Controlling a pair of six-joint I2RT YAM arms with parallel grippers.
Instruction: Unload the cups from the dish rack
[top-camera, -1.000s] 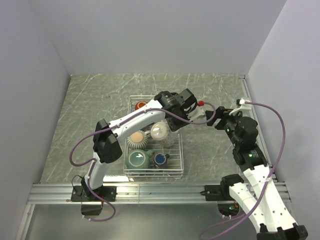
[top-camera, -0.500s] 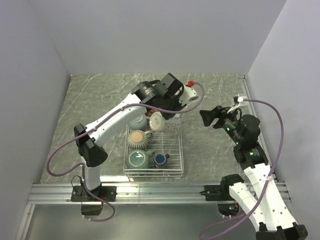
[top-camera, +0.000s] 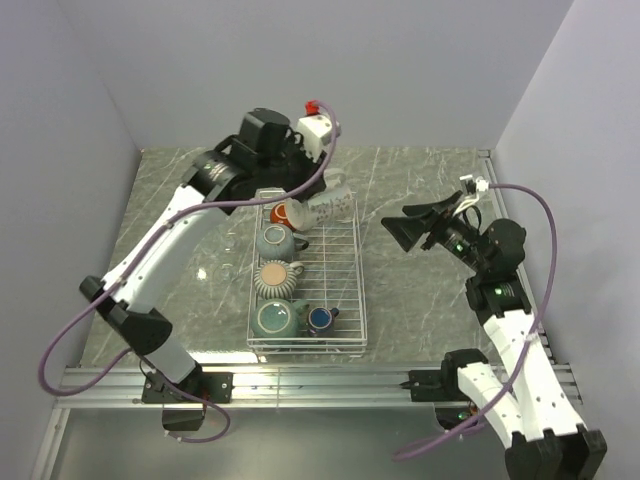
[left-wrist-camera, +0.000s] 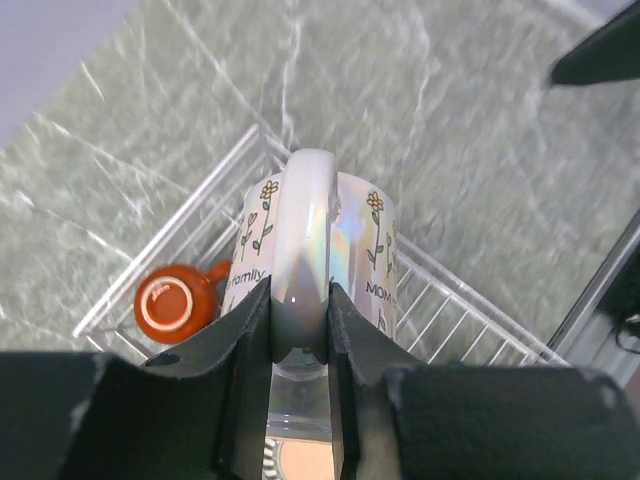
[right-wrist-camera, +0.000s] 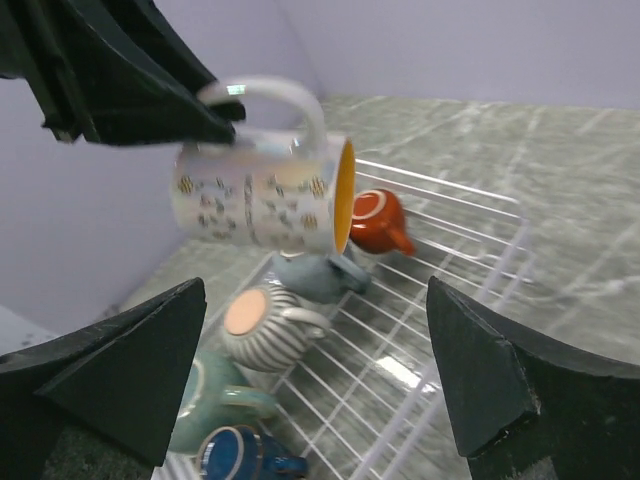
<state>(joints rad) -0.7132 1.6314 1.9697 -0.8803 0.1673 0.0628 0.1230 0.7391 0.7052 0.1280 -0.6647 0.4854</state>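
While the white flower-printed mug with the orange inside (top-camera: 326, 207) hangs in the air: it is clamped by its handle in the left gripper (left-wrist-camera: 298, 300).
Left gripper state: both fingers pinch the handle loop from either side, and the handle is uppermost.
Mug location: above the far end of the white wire-grid dish rack (top-camera: 361, 295). It appears clear of the wires, though the height above them cannot be read.
Mug long axis: roughly level. The base points toward the red-brown mug (top-camera: 282, 213) below and just beside it, and the orange mouth points to the robot's right.
Right gripper (top-camera: 400, 232) state: jaws spread wide, holding nothing.
Right gripper location: over the table to the right of the rack, well apart from the held mug, with its open jaws facing it.
Nearer arm: the left, which already carries the mug. The right is coming to take the mug from it.
Controlling relation: the mug is over the rack, not the grey marbled table (top-camera: 430, 180), so judged from this pose it must travel sideways past the rim before it is lowered.
Orientation note: the level axis probably calls for a wrist rotation before set-down.
Remaining in rack: the red-brown mug, two grey-teal mugs (top-camera: 272, 241) (top-camera: 275, 318), a ribbed beige cup (top-camera: 275, 277) and a small dark-blue cup (top-camera: 320, 318).
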